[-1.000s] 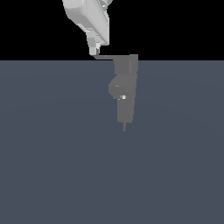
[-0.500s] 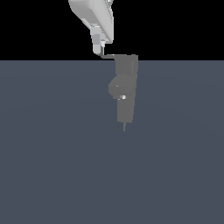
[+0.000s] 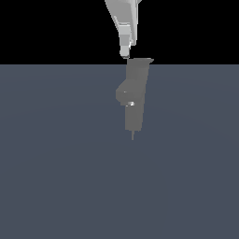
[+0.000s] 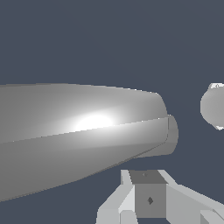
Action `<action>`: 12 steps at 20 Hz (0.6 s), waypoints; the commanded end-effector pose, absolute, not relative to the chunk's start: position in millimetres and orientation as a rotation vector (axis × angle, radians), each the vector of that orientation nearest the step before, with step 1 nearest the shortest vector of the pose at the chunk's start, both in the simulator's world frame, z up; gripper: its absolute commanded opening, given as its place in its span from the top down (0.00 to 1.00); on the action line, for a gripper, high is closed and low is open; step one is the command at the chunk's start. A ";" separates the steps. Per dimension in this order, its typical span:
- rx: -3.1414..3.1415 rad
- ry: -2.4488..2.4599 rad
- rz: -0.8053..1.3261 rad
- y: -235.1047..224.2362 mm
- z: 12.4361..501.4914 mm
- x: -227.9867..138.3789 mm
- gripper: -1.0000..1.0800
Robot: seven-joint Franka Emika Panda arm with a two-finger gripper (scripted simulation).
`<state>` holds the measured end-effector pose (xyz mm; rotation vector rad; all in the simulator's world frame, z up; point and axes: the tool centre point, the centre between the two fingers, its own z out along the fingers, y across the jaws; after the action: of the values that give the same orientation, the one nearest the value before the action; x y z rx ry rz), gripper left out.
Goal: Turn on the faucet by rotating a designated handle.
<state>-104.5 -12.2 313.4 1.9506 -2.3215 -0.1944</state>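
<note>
The faucet (image 3: pixel 135 93) is a matte grey upright block with a bulge, a small bright spot and a thin spike at its lower end. The handle (image 3: pixel 141 59) shows only as a thin flat grey strip along the faucet's top, seen nearly end-on. My white gripper (image 3: pixel 124 54) comes down from above. Its narrow tip is against the strip's end on the exterior view's left, and the fingers look pressed together with nothing between them. In the wrist view a large rounded grey body (image 4: pixel 78 131) reaches in from the left edge, with my fingers (image 4: pixel 131 197) just beside it.
The faucet stands on a flat dark blue-grey surface (image 3: pixel 56 177) that reaches across the whole exterior view, under a black background. A small rounded grey part (image 4: pixel 214 107) shows at the edge of the wrist view.
My gripper has moved toward the exterior view's right. The thin lever that stuck out to the left of the faucet's top has swung round and now lies foreshortened over the top.
</note>
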 end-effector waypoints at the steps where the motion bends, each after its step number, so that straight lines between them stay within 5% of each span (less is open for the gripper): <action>1: 1.892 -2.348 -0.221 -47.9 302.1 -113.4 1.00; 12: 1.925 -2.336 -0.197 -76.5 307.5 -104.2 1.00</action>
<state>-107.7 -66.0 311.4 1.9371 -2.3267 -0.1937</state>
